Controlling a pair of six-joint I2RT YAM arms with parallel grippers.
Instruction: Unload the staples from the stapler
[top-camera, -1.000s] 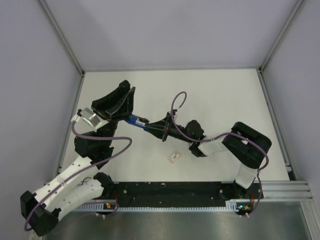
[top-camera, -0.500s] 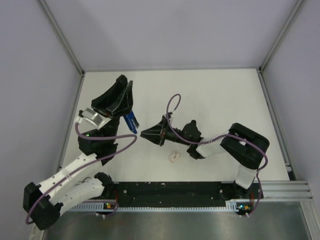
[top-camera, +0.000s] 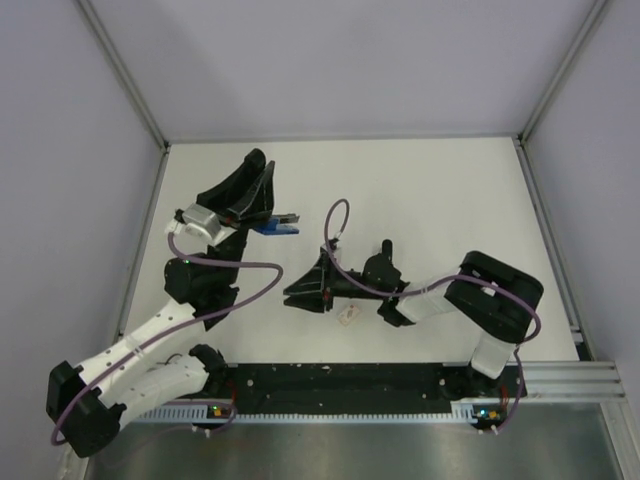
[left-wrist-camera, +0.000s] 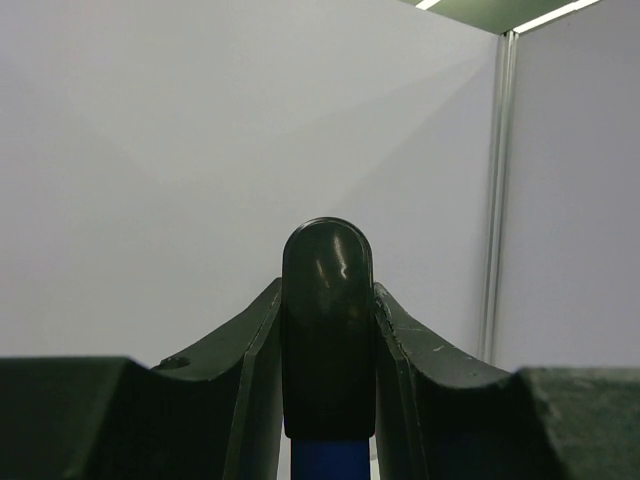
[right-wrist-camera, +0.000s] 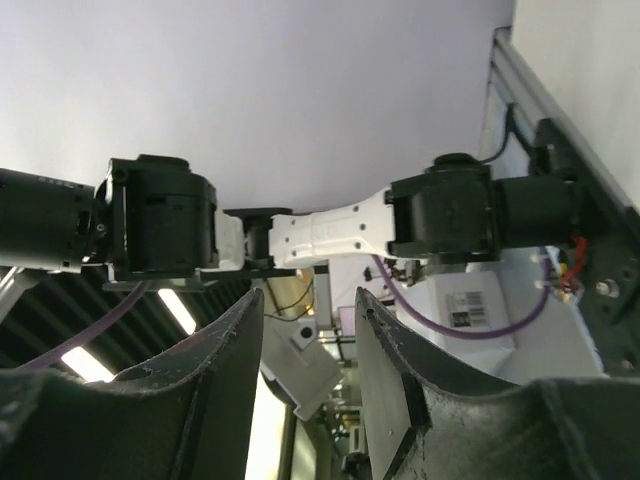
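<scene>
The stapler (top-camera: 279, 226), blue and black with a silvery part at its right end, is held above the table on the left. My left gripper (top-camera: 262, 205) is shut on it. In the left wrist view the stapler's rounded black end (left-wrist-camera: 327, 315) sits pinched between both fingers. My right gripper (top-camera: 292, 294) hangs lower and to the right of the stapler, apart from it. It is open, and the right wrist view shows nothing between its fingers (right-wrist-camera: 225, 360). I cannot make out the staples in any view.
A small whitish box (top-camera: 348, 316) lies on the white table (top-camera: 430, 200) just right of the right gripper. Purple cables loop off both arms. Grey walls and metal frame posts (top-camera: 125, 70) close in the table at the back and on both sides.
My right gripper has moved away from the stapler, opened, and drawn back toward the near edge. My left gripper has swung the stapler round so that it points right.
</scene>
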